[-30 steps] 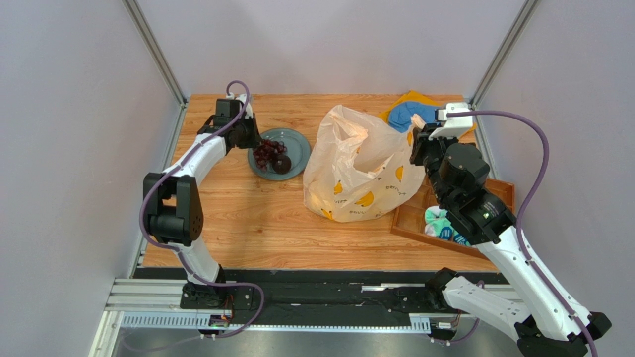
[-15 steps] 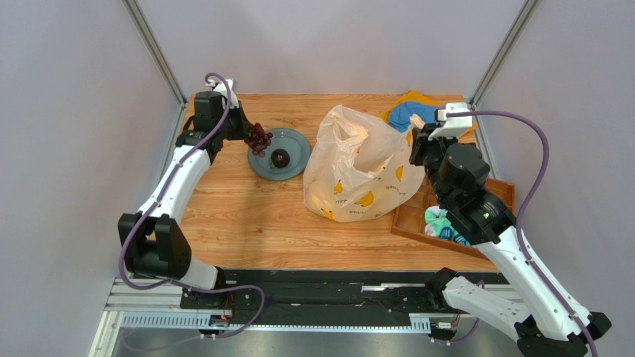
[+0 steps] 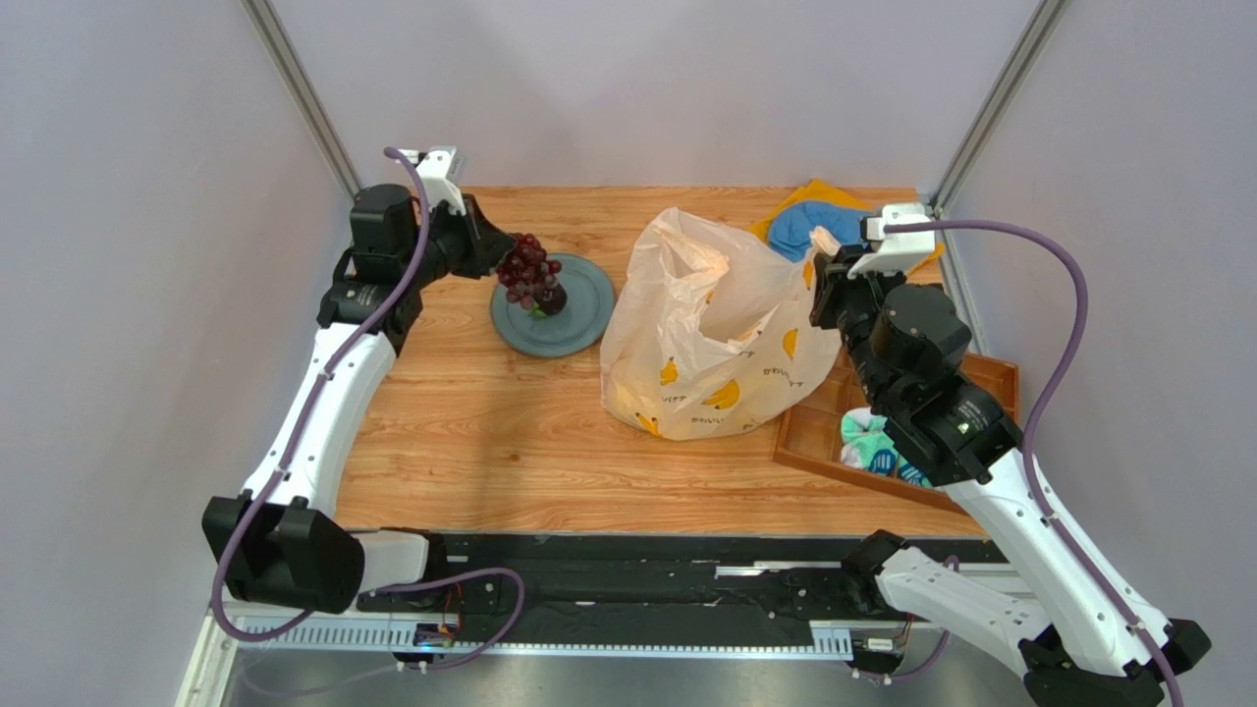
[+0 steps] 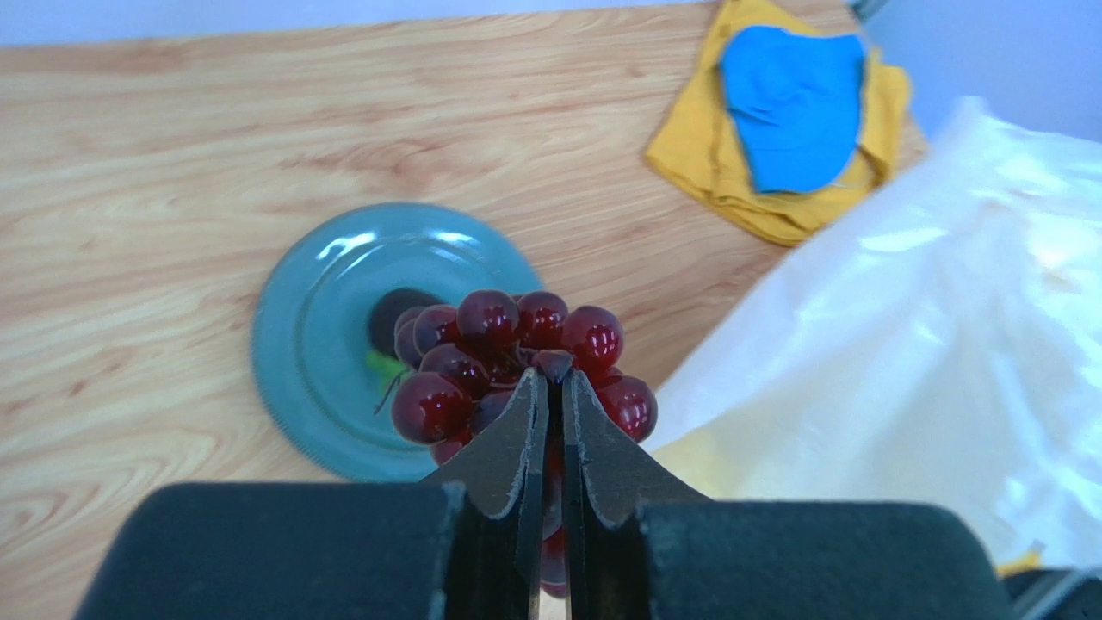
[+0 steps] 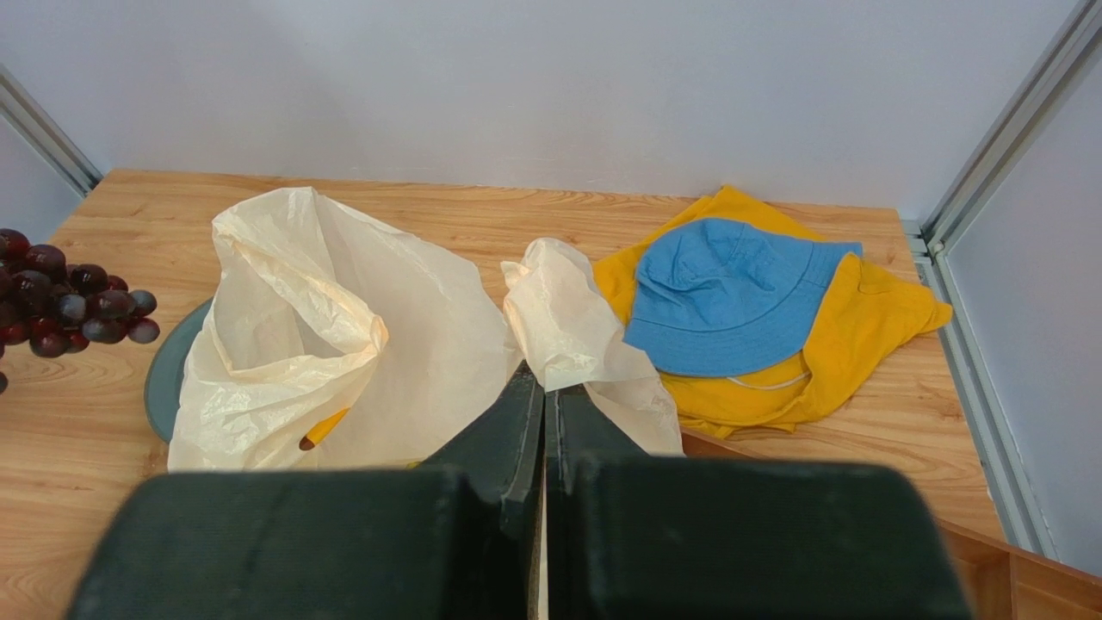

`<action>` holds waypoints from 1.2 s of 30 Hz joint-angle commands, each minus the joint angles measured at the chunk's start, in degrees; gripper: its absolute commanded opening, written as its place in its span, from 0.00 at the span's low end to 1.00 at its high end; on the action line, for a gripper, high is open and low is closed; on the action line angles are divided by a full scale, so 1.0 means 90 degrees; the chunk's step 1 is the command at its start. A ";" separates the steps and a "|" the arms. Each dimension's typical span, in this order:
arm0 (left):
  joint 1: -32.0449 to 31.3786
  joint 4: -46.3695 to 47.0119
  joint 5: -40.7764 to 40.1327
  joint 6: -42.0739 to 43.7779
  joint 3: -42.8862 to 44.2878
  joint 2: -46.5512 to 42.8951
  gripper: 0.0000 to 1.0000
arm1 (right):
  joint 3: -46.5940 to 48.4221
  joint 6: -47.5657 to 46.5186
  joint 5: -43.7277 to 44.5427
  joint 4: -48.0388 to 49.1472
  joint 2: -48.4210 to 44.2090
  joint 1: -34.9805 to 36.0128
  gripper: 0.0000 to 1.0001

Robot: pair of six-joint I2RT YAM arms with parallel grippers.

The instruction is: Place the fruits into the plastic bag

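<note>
**Item 1, left fingers** (image 4: 538, 388): we record them nearly together, clamped on the stem at the top of the grapes (image 4: 518, 349). The bunch of dark red-purple grapes hangs in the air above the near-left rim of the plate (image 3: 587, 312) and touches nothing but the fingers.

**Item 2, right fingers** (image 5: 528, 403): we record them pressed together on a handle loop (image 5: 567, 317) of the plastic bag (image 5: 339, 330). The loop stands up out of the pinch.

**Item 3, plate:** grey-blue and round, on the bench (image 3: 487, 427) just left of the bag. We list one dark round fruit (image 4: 388, 314) on it, partly hidden behind the grapes, with a small green bit beside it.

**Item 4, plastic bag:** pale, crinkled and translucent, standing at mid-bench with its mouth open towards the top. Yellow shapes (image 3: 723, 395) are printed on its wall. They are bananas.

**Item 5, beyond the bag:** a yellow cloth (image 5: 847, 339) lies at the far right corner of the bench with a blue hat (image 5: 737, 291) on top of it.

**Item 6, wooden tray** (image 3: 821, 430): at the right edge of the bench, partly under the right arm. It holds small white, green and blue things that we cannot make out.
</note>
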 commanded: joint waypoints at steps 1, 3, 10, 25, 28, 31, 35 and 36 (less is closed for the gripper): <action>-0.0591 0.0691 0.0891 0.0046 0.0204 -0.0512 0.00 | -0.0024 0.0081 -0.0070 0.0233 -0.0109 -0.0032 0.00; -0.0837 0.0691 0.0901 0.0124 0.0370 -0.0561 0.00 | -0.0024 0.0091 -0.0099 0.0224 -0.0099 -0.0032 0.00; -0.2066 0.0916 0.0882 0.0076 0.1044 -0.0834 0.00 | -0.0043 0.0130 -0.0090 0.0185 -0.0187 -0.0041 0.00; -0.3503 0.1092 0.1174 -0.0051 0.2714 0.0764 0.00 | -0.0034 0.0237 -0.0246 0.0077 -0.0324 -0.0032 0.00; -0.3650 0.1082 0.1107 0.0007 0.2987 0.1282 0.00 | -0.0034 0.0257 -0.0265 0.0058 -0.0362 -0.0032 0.00; -0.3699 0.0771 0.0912 0.0183 0.3319 0.1790 0.00 | -0.0034 0.0267 -0.0266 0.0009 -0.0392 -0.0032 0.00; -0.3699 0.0273 0.0414 0.0388 0.3505 0.2095 0.00 | -0.0072 0.0257 -0.0188 -0.0030 -0.0528 -0.0041 0.00; -0.3699 0.0146 0.0287 0.0427 0.3544 0.2163 0.00 | -0.0082 0.0247 -0.0178 -0.0021 -0.0538 -0.0032 0.00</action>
